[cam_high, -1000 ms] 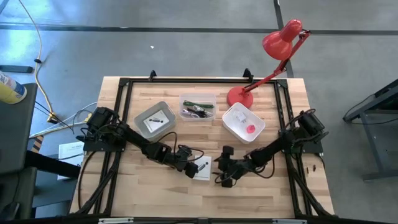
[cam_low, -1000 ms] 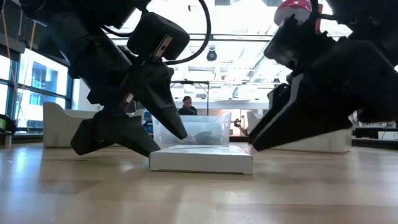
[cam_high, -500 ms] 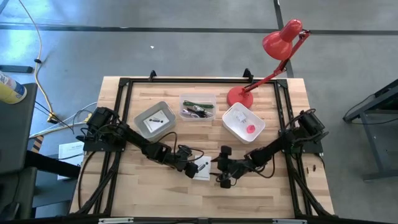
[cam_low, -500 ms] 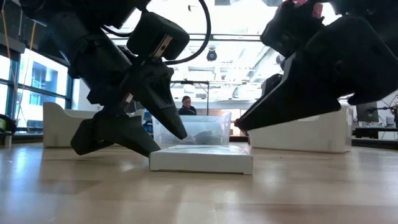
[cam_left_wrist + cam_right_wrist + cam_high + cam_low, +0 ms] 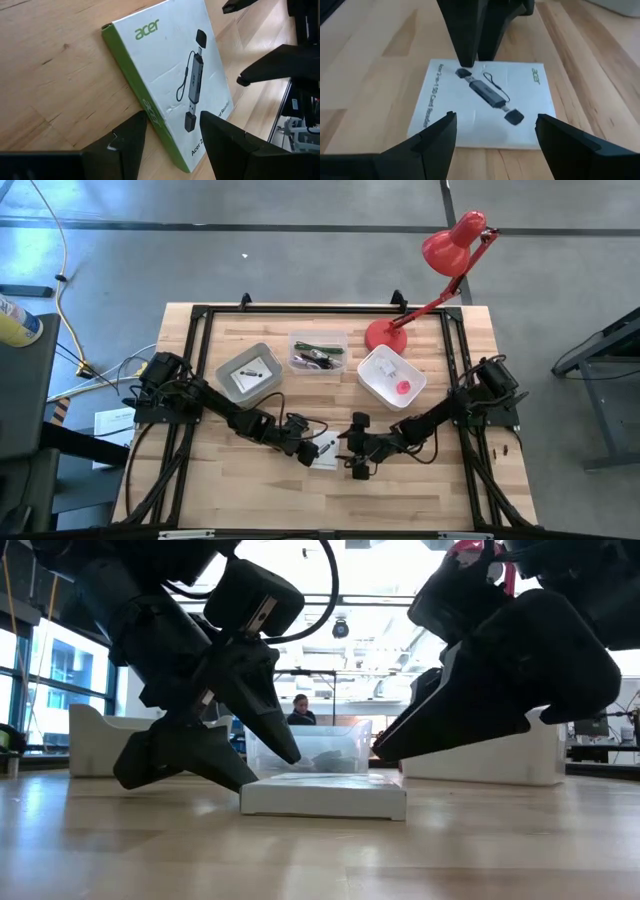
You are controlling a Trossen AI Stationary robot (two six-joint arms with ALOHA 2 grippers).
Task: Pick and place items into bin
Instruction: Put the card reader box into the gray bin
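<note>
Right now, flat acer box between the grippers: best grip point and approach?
Probably the long thin edges, from above. The acer box lies flat on the table, so only its green-edged sides offer facing surfaces. The left gripper, open, already straddles one end; the right gripper, open, hovers at the opposite side.

We're in a robotics lab or workshop: a wooden bench (image 5: 260, 485) sits on a bare concrete floor (image 5: 300, 260), ceiling lights and shelving stretch away behind, and a person (image 5: 300, 708) sits at a workstation in back.
</note>
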